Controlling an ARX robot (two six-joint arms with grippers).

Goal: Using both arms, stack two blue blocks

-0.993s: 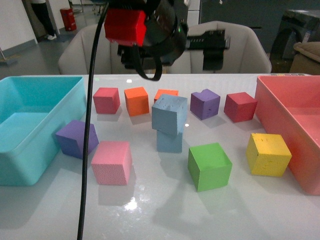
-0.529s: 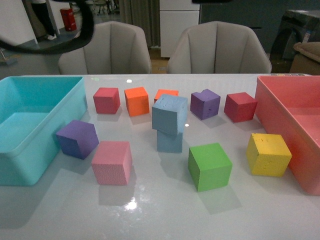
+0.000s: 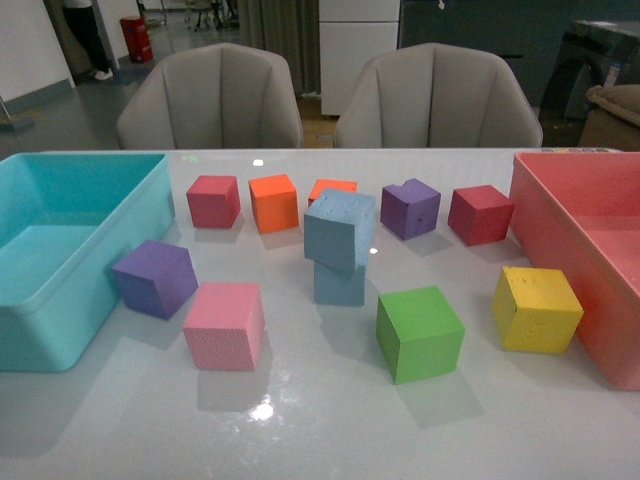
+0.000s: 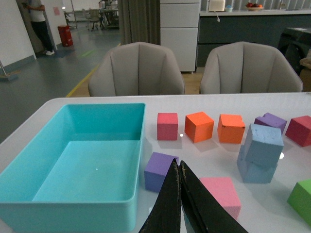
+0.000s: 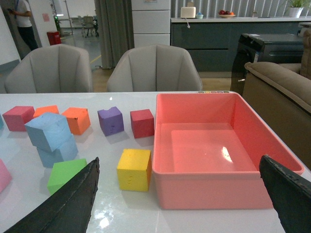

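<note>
Two pale blue blocks stand stacked mid-table: the upper block (image 3: 340,228) sits turned and slightly tilted on the lower block (image 3: 339,283). The stack also shows in the left wrist view (image 4: 263,144) and in the right wrist view (image 5: 49,131). Neither arm shows in the front view. My left gripper (image 4: 178,165) is shut and empty, raised over the table by the purple cube (image 4: 159,170) and apart from the stack. My right gripper (image 5: 180,167) is wide open and empty, raised before the pink bin (image 5: 204,194), far from the stack.
A turquoise bin (image 3: 60,335) stands at the left, a pink bin (image 3: 560,215) at the right. Around the stack lie a pink cube (image 3: 225,325), green cube (image 3: 419,332), yellow cube (image 3: 536,308), two purple, two orange and two red cubes. Two chairs stand behind the table.
The arm with its red pad and black cable, which hung over the back of the table a second ago, has pulled up and out of the front view. The blocks have not moved.
</note>
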